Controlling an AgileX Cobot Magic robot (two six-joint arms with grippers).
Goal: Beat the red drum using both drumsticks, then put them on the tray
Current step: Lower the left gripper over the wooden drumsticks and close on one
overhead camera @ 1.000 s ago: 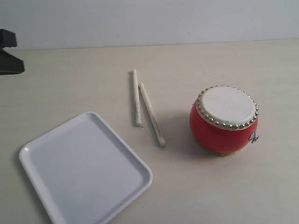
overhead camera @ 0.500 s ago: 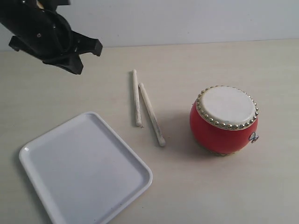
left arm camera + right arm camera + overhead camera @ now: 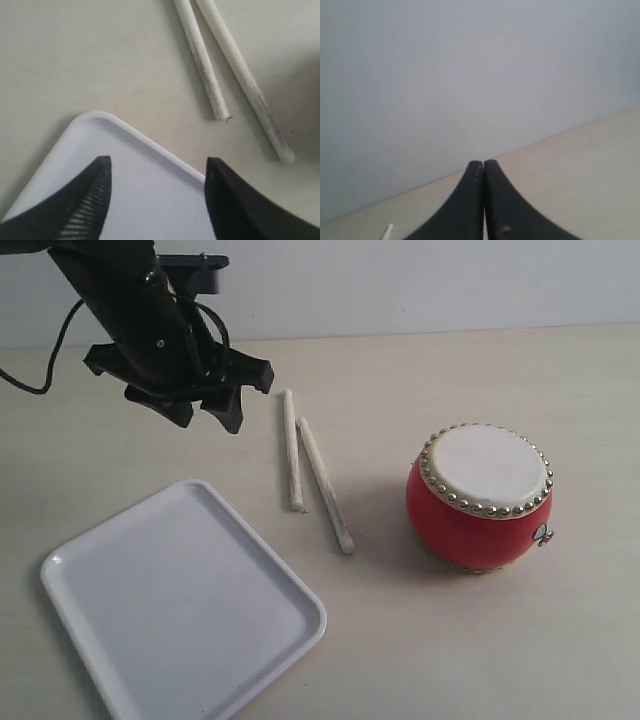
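The red drum (image 3: pixel 480 498) stands upright on the right of the table, cream skin up. Two pale drumsticks (image 3: pixel 292 450) (image 3: pixel 325 485) lie side by side on the table between the drum and the white tray (image 3: pixel 180 600). My left gripper (image 3: pixel 205 412) hangs open above the table, just left of the sticks' far ends and beyond the tray. In the left wrist view its open fingers frame the tray's corner (image 3: pixel 105 120), with both drumsticks (image 3: pixel 202 60) (image 3: pixel 245 80) beyond. My right gripper (image 3: pixel 483 165) is shut, empty, facing the wall; it is outside the exterior view.
A pale wall (image 3: pixel 400 280) runs along the table's far edge. A black cable (image 3: pixel 40 350) trails from the left arm at the far left. A small white object (image 3: pixel 387 231) lies at the edge of the right wrist view.
The left arm has swung in from the far left edge toward the drumsticks, coming lower and nearer to them. Drum, sticks and tray have not moved.
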